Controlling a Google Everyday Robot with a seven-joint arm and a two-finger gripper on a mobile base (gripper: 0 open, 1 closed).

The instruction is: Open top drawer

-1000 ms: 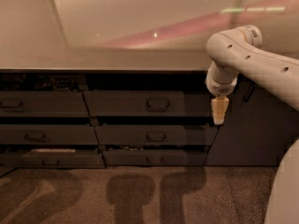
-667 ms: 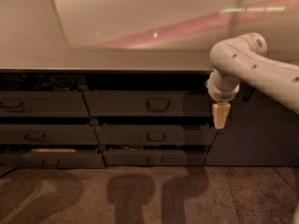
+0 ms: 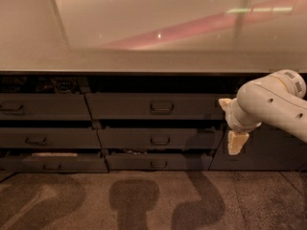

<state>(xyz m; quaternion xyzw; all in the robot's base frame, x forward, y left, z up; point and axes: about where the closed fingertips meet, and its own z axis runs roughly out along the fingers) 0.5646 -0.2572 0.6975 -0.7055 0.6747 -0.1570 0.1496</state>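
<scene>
Gripper [image 3: 237,144] hangs at the right side of the view, pointing down from the white arm [image 3: 271,99]; it is in front of the dark cabinet, just past the right end of the top drawer [image 3: 120,107] and a little lower, about level with the middle drawer [image 3: 192,139]; it is spread wide open. It is well apart from the small loop handle [image 3: 161,107], which sits at the centre of the top drawer's front. This drawer is the wide dark grey one in the middle column, row 1 of 3, directly under the pale counter [image 3: 144,61]; a dark gap shows above its front (how far it stands out is not clear). Under the middle drawer comes the lowest drawer [image 3: 187,162]; to the left stands the upper left drawer [image 3: 48,107], with some small things behind its front, too dark to name; on the floor [image 3: 57,205] lie 3 dark shadows.
</scene>
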